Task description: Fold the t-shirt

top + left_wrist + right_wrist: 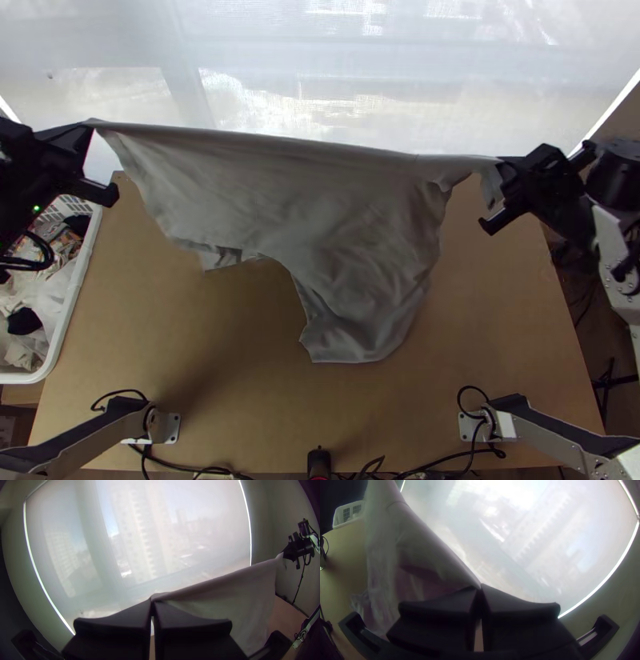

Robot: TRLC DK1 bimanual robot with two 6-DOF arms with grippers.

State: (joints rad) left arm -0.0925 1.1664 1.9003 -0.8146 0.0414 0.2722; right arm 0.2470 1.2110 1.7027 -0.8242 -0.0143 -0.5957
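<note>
The left gripper (152, 600) and right gripper (480, 587) are holding the grey t-shirt (312, 208) stretched over the surface (208, 344), their jaws pinching opposite ends of its raised edge. The arms are apparently spreading it before folding; the next move is probably calling for lifting it higher, smoothing the drooping lower part.

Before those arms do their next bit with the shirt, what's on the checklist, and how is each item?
1. Left gripper closed on the shirt: ok.
2. Right gripper closed on it too: ok.
3. Upper edge drawn out between them: ok, nearly straight.
4. Cloth clear of the white basket: ok.
5. Lower part hanging evenly: not ok, ragged outline.
6. Lower end touching the table: cannot tell.
</note>
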